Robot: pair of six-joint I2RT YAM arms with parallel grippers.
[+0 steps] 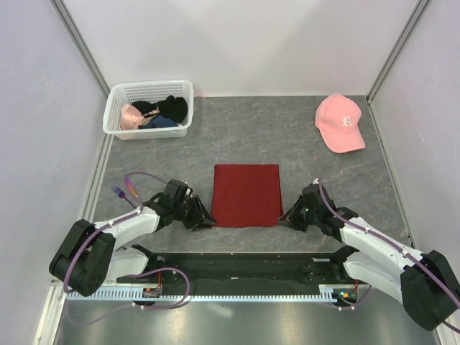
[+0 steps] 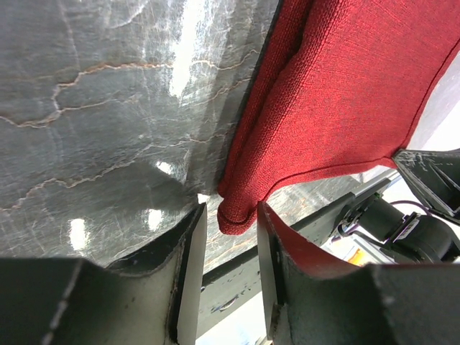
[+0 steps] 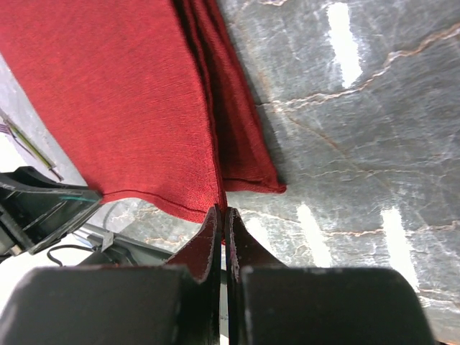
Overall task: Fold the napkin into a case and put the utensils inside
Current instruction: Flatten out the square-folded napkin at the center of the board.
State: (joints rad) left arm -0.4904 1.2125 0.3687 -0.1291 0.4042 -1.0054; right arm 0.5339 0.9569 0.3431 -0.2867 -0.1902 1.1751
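Observation:
The dark red napkin (image 1: 246, 195) lies flat as a folded rectangle in the middle of the table. My left gripper (image 1: 205, 218) is at its near left corner. In the left wrist view the jaws stand open (image 2: 230, 212) and the napkin's (image 2: 338, 93) rounded corner sits between the fingertips, not pinched. My right gripper (image 1: 286, 215) is at the near right corner. In the right wrist view it (image 3: 223, 212) is shut on the edge of the napkin's (image 3: 122, 93) upper layer, while a lower layer lies on the table. Small purple utensil-like items (image 1: 122, 191) lie behind my left arm.
A white basket (image 1: 115, 108) holding black and pink garments stands at the back left. A pink cap (image 1: 340, 123) lies at the back right. Grey walls close in both sides. The black base rail (image 1: 237, 269) runs along the near edge.

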